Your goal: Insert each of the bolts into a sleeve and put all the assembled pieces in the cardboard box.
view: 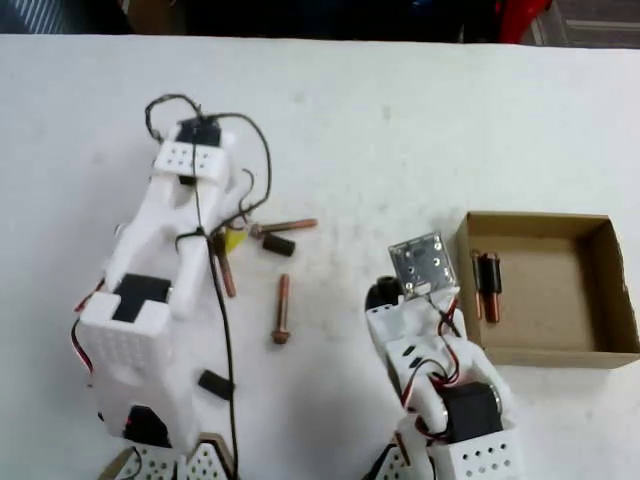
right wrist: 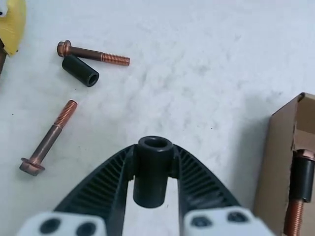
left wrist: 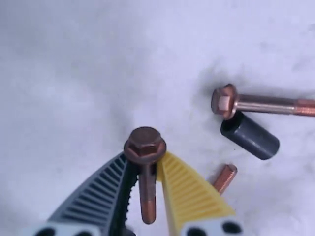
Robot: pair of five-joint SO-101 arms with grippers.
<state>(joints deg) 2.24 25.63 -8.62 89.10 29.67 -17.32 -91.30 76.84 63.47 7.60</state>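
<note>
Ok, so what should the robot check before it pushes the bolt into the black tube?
1. The left gripper clamps the copper hex-head bolt: ok.
2. The right gripper clamps the black cylindrical sleeve: ok.
3. The sleeve's hole looks unblocked: ok.
4. The bolt is lined up with the sleeve: not ok, the grippers stand apart.
5. The brown cardboard box has room: ok, two assembled pieces inside.

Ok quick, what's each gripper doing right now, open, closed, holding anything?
Left gripper: closed on a copper-coloured hex-head bolt.
Right gripper: closed on a black cylindrical sleeve.
</note>
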